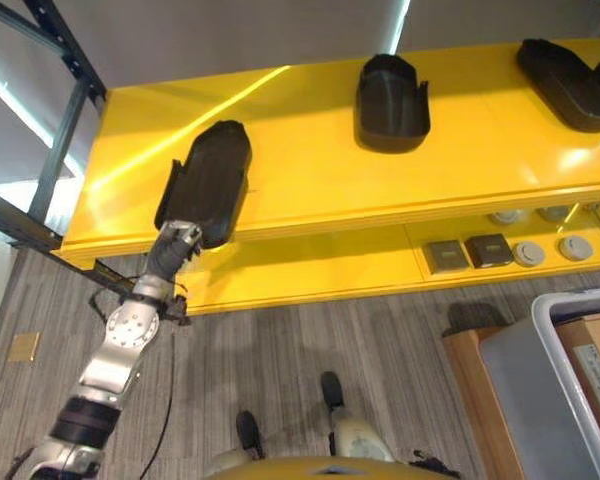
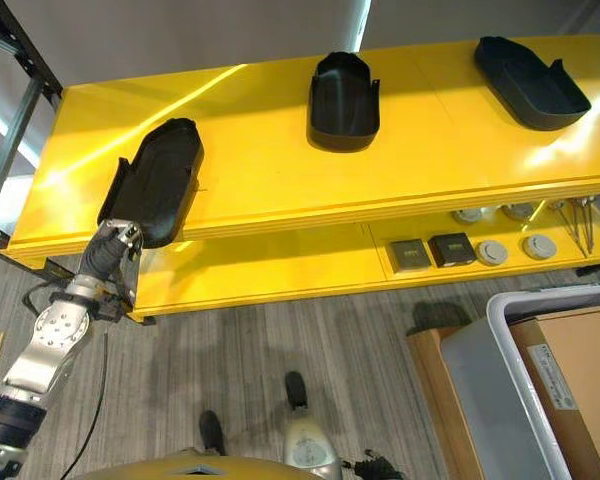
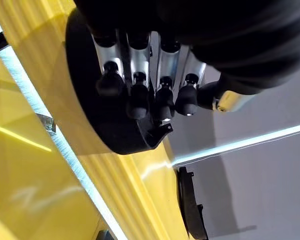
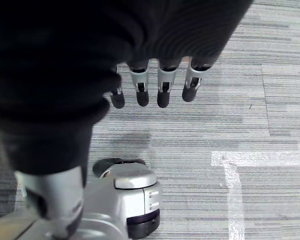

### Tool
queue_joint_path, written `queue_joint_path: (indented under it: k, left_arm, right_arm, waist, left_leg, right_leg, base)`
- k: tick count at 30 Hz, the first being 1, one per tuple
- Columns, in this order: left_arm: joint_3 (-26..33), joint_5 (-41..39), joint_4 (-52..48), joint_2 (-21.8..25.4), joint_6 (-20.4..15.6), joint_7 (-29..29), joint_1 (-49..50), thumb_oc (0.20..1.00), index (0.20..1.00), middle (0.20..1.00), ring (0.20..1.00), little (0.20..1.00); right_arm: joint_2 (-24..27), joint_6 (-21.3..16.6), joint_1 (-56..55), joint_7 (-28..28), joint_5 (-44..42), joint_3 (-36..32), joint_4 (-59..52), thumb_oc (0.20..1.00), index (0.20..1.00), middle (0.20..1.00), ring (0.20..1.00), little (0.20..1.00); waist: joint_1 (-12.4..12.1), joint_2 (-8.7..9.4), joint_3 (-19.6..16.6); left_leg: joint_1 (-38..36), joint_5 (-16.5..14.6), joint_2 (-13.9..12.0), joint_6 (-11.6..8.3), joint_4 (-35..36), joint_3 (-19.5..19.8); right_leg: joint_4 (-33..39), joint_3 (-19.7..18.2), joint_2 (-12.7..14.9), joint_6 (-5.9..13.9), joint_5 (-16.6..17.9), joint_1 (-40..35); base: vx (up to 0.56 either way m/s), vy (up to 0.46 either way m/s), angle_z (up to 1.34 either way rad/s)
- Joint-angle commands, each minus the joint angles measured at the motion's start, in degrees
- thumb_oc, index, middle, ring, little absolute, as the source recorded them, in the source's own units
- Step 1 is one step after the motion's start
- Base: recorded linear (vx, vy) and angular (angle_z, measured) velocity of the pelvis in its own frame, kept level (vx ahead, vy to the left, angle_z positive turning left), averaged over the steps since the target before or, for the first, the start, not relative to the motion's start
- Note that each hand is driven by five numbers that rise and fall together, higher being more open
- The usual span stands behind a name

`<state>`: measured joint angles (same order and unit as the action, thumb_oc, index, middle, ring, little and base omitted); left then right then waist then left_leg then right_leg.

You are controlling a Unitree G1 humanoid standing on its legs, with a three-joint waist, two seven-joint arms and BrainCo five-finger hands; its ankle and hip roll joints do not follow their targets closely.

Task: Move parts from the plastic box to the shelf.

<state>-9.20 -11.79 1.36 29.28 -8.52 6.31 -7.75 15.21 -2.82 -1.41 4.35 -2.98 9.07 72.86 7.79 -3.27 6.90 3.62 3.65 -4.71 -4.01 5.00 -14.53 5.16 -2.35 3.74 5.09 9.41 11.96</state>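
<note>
A long black moulded part (image 1: pixel 212 178) lies on the yellow top shelf (image 1: pixel 310 180) at its front left, its near end overhanging the edge. My left hand (image 1: pixel 179 241) reaches up to that end. In the left wrist view its fingers (image 3: pixel 139 95) are curled over the part's (image 3: pixel 107 132) rim and grip it. Two more black parts (image 1: pixel 391 100) (image 1: pixel 570 82) rest farther right on the same shelf. My right hand (image 4: pixel 151 86) hangs over the floor with relaxed fingers, holding nothing. The grey plastic box (image 2: pixel 500 385) stands at the lower right.
A lower yellow shelf (image 1: pixel 310 265) carries small square and round pieces (image 1: pixel 488 250) at its right. A cardboard box (image 2: pixel 580 370) sits in the plastic box. A dark metal rack post (image 1: pixel 65 130) rises at the shelf's left end. Grey carpet lies in front.
</note>
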Motion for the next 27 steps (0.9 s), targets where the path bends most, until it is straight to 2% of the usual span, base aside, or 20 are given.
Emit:
queue_joint_path:
  k: [1,3,13,18,27]
  left_arm:
    - [0.7,3.0,1.5,-0.2,-2.3,2.6,-5.6,0.200,0.200,0.200,0.200,0.200]
    - [0.1,2.7,4.2,-0.4,-2.1,4.6,-9.3,0.200,0.200,0.200,0.200,0.200]
    - [-0.4,2.2,8.7,-0.3,-2.2,7.7,-14.3,0.200,0.200,0.200,0.200,0.200]
    - [-1.2,1.6,14.3,0.1,-2.3,10.5,-19.2,0.200,0.200,0.200,0.200,0.200]
    - [-2.3,0.7,23.2,2.8,-2.1,13.7,-26.2,0.200,0.200,0.200,0.200,0.200]
  right_arm:
    - [-0.4,-0.8,1.4,1.4,-0.8,2.2,-0.3,1.000,1.000,1.000,1.000,1.000]
    - [-0.1,-0.9,1.9,1.9,-1.9,2.3,-0.7,1.000,1.000,1.000,1.000,1.000]
    - [0.0,-1.1,2.1,2.4,-2.8,2.8,-1.1,1.000,1.000,1.000,1.000,1.000]
    - [0.2,-1.3,2.7,2.7,-3.3,3.5,-1.4,1.000,1.000,1.000,1.000,1.000]
    - [0.4,-1.8,2.9,3.2,-4.0,4.5,-2.1,1.000,1.000,1.000,1.000,1.000]
  waist:
    - [1.3,0.73,0.4]
    - [2.0,0.62,1.3]
    - [2.8,0.77,2.4]
    - [3.7,0.86,2.8]
    - [5.1,1.01,2.8]
  left_leg:
    - [0.1,0.7,-3.7,-2.38,0.0,1.4]
    - [1.4,1.2,-3.8,-2.54,0.0,1.3]
    - [2.9,1.6,-4.2,-2.78,0.0,0.5]
    - [3.9,1.8,-4.5,-3.06,0.0,0.1]
    - [3.8,1.6,-5.2,-3.60,0.0,-1.3]
  right_leg:
    - [-0.2,0.8,3.2,3.80,0.0,-1.1]
    - [-0.3,0.4,3.0,3.74,0.2,0.3]
    - [-0.4,-0.7,2.5,3.62,0.6,2.5]
    - [-0.6,-1.4,2.2,3.59,0.9,4.0]
    - [-0.6,-2.9,1.3,3.60,1.0,5.0]
  base:
    - [0.00,-0.016,-0.05]
    - [-0.02,-0.015,-0.03]
    - [0.00,-0.011,-0.06]
    - [0.00,-0.009,-0.08]
    - [0.02,-0.005,-0.09]
